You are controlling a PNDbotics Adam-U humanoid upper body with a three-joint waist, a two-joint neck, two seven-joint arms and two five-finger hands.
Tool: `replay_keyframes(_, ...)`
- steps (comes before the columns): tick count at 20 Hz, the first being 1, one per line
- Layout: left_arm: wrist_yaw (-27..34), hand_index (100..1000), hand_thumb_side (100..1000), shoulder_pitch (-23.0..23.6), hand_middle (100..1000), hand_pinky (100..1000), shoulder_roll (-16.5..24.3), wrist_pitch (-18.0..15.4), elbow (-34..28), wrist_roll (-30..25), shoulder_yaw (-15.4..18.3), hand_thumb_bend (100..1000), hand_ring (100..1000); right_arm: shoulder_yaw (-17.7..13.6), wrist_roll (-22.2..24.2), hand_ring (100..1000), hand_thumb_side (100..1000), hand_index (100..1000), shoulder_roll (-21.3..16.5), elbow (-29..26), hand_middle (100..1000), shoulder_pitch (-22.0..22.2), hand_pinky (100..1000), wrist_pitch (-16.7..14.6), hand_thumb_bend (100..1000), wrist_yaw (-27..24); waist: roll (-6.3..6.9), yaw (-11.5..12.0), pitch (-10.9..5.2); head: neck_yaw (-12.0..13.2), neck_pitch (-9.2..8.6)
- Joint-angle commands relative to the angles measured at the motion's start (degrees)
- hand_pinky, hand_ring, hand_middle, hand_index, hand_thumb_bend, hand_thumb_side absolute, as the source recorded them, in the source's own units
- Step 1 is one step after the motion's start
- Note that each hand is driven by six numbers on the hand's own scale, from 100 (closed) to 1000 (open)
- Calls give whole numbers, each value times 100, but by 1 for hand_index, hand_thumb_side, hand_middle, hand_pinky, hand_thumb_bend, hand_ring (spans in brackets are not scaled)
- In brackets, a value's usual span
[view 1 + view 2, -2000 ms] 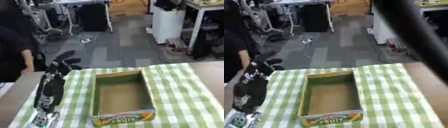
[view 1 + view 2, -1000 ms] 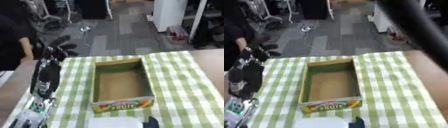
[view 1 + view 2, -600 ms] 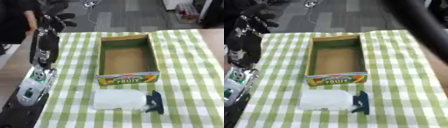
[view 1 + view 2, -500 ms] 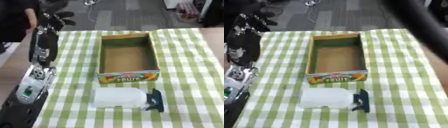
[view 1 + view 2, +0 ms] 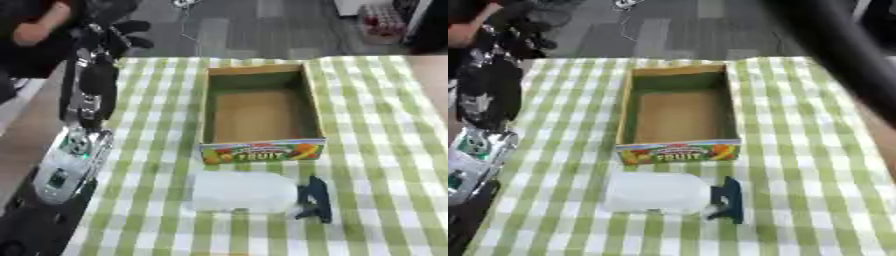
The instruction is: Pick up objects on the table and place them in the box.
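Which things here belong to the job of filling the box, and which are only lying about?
For the job:
- white spray bottle with dark trigger head, lying on its side
- cardboard fruit box, nothing inside
- left hand, raised at the far left

Only lying about:
- green checked tablecloth
- cable on the floor

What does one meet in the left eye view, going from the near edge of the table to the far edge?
Pale bottle lying on its side with a dark spray head → cardboard box, open and empty → left hand at the far left corner.
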Motion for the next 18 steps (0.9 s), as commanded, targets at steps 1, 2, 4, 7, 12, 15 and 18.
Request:
replay_keyframes(1, -47, 871, 908, -12, 816, 615, 183, 0, -86, -18, 38, 547, 754, 88, 247, 811, 1000, 852, -429, -95, 795, -181, 688, -43, 346, 436, -37, -2, -44, 58, -1)
replay_keyframes(2, -45, 871, 908, -14, 816, 615, 189, 0, -88, -24, 33, 547, 754, 137, 362, 824, 1000, 853, -519, -95, 797, -248, 692, -52, 346, 581, -39, -2, -47, 55, -1)
replay_keyframes(4, -41, 871, 907, -17, 816, 615, 200, 0, -92, -35, 23, 548, 754, 229, 597, 862, 1000, 855, -666, -95, 801, -377, 706, -59, 366, 843, -44, -3, -52, 45, -1)
replay_keyframes(7, -31, 871, 907, -14, 816, 614, 208, 2, -92, -47, 16, 548, 754, 385, 915, 862, 1000, 862, -821, -95, 806, -565, 714, -61, 385, 1099, -57, 8, -60, 43, -1)
replay_keyframes(12, -19, 871, 907, -10, 816, 614, 205, 0, -87, -63, 6, 549, 754, 615, 1233, 862, 1000, 865, -857, -95, 808, -791, 734, 45, 407, 1155, -79, 15, -71, -4, -1)
replay_keyframes(15, -14, 871, 907, -5, 816, 614, 220, -3, -90, -63, 11, 549, 753, 725, 1296, 858, 1000, 867, -824, -95, 807, -912, 736, 47, 403, 1090, -88, 20, -79, -58, -1)
replay_keyframes(18, -7, 871, 907, -10, 816, 614, 233, -5, -94, -67, 5, 549, 754, 835, 1362, 856, 1000, 867, -819, -95, 807, -1060, 738, -14, 419, 969, -104, 18, -93, -129, -1)
